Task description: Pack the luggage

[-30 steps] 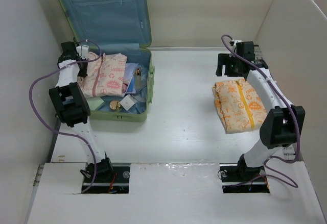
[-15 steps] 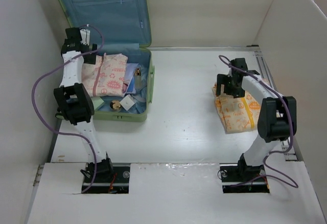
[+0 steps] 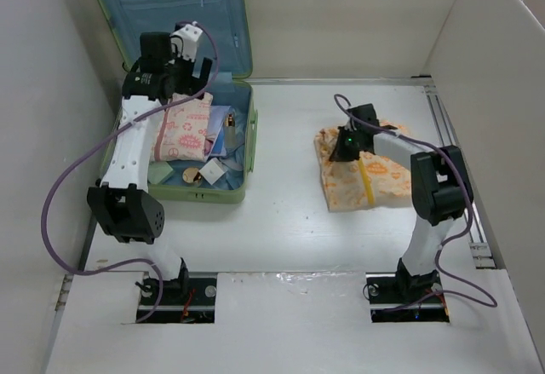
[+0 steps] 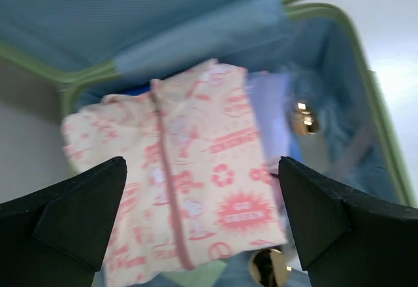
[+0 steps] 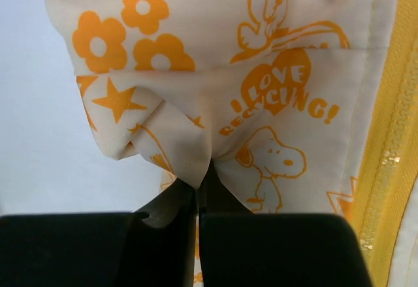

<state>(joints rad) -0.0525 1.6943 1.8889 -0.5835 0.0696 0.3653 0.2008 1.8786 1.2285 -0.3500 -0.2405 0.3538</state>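
Observation:
The luggage (image 3: 223,195), a light green suitcase with blue lining, lies open at the far left with its lid upright. A pink-printed garment (image 3: 180,127) lies folded inside it. My left gripper (image 3: 189,80) hovers open above that garment (image 4: 189,169), with nothing between its fingers (image 4: 78,202). The suitcase rim (image 4: 366,58) shows in the left wrist view. On the table to the right lies a cream garment with orange print and a yellow zip (image 3: 370,178). My right gripper (image 3: 342,148) is shut on a pinched fold of its cloth (image 5: 189,150) at its left edge.
Beside the pink garment the suitcase holds a gold round item (image 3: 192,174), a small white square packet (image 3: 213,169), a small bottle (image 3: 230,123) and a pale green piece (image 3: 159,172). White walls enclose the table on the left, back and right.
The left gripper opened and rose from the pink garment toward the lid. The right gripper came down, shut on the orange-printed garment and pulled it leftward, bunching it.

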